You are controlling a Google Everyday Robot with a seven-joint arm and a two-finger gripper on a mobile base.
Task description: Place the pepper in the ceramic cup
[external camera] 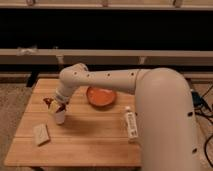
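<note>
Gripper [56,105] sits low over the left half of the wooden table [95,142], right on top of the ceramic cup [60,117], at the end of a long white arm [107,80] that stretches in from the bulky robot body on the right. The cup stands upright, small and white, and the gripper hangs just above its rim, partly covering it. Something dark reddish shows at the fingertips, at the cup's left lip: that looks like the pepper [48,102], though the view here is too murky to be sure how much of it is in the cup and how much is still outside. Whether the fingers are clamped on it or spread apart, I cannot tell; the shapes run together at the cup's mouth.

Just to the right, near the arm's elbow, lies the shallow orange bowl [101,96], apart from the cup. Further right, near the table's edge and close beside the robot body, a white bottle [131,124] lies on its side. Down in the front left corner of the table rests a small pale flat block [41,134], tilted a little, well apart from the cup. Behind the table runs a dark wall with a pale ledge.
</note>
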